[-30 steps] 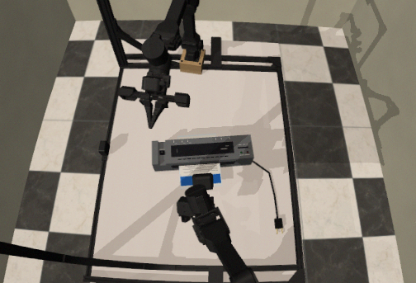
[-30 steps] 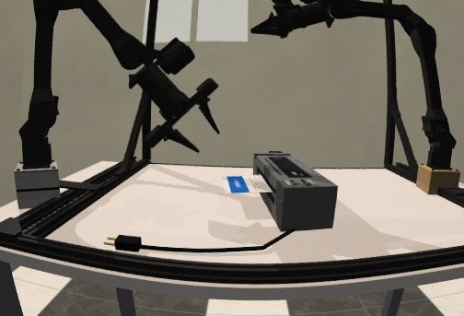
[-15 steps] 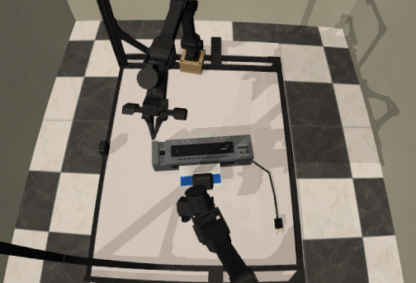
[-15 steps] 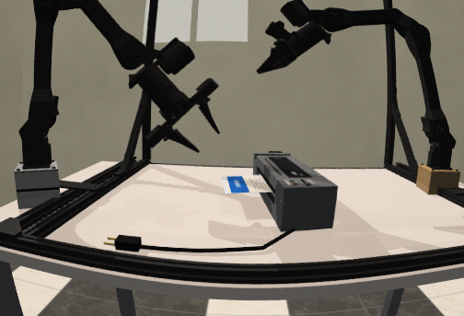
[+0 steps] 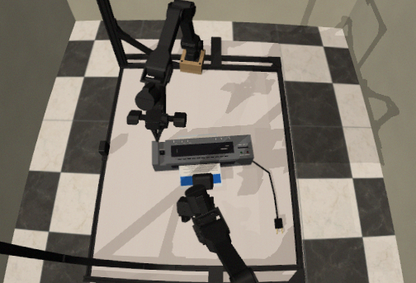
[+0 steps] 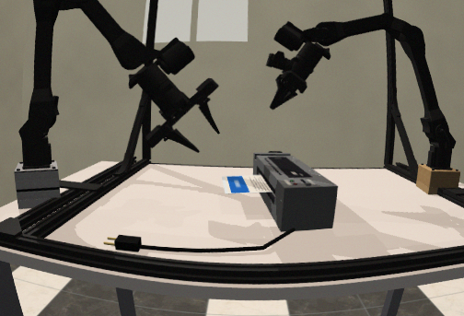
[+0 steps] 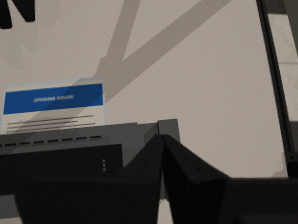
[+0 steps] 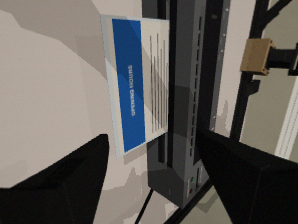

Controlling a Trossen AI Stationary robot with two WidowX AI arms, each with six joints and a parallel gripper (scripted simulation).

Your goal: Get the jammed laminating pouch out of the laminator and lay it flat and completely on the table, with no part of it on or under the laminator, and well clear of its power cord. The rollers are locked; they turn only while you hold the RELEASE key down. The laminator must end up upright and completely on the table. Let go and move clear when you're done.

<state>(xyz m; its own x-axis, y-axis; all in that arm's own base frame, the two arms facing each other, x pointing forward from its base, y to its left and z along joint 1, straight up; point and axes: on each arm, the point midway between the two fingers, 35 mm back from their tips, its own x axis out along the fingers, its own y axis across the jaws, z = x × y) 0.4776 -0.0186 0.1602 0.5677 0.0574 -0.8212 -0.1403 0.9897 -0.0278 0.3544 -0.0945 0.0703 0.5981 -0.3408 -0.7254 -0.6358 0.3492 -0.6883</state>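
The grey laminator [image 5: 243,162] [image 6: 306,207] [image 7: 131,134] [image 8: 183,100] stands upright on the table. The pouch [image 5: 187,180] [image 6: 237,184] [image 7: 52,97] [image 8: 128,90], with a blue band, sticks out of its slot; its inner part is hidden. A small dark key [image 5: 162,152] sits on the laminator's end away from the cord; fingers cover it in the left wrist view. My left gripper [image 5: 157,139] [image 6: 272,107] [image 7: 161,141] is shut and empty, pointing down high above that end. My right gripper [image 6: 208,142] [image 8: 152,137] is open and empty, above and in front of the pouch's outer edge, not touching it.
The power cord [image 5: 272,190] [image 6: 203,250] [image 8: 145,204] runs from the laminator's other end to a plug [image 5: 278,223] [image 6: 128,242] on the table. A black frame [image 5: 289,169] borders the table. The left arm's base is a tan block [image 5: 191,62] [image 6: 437,179].
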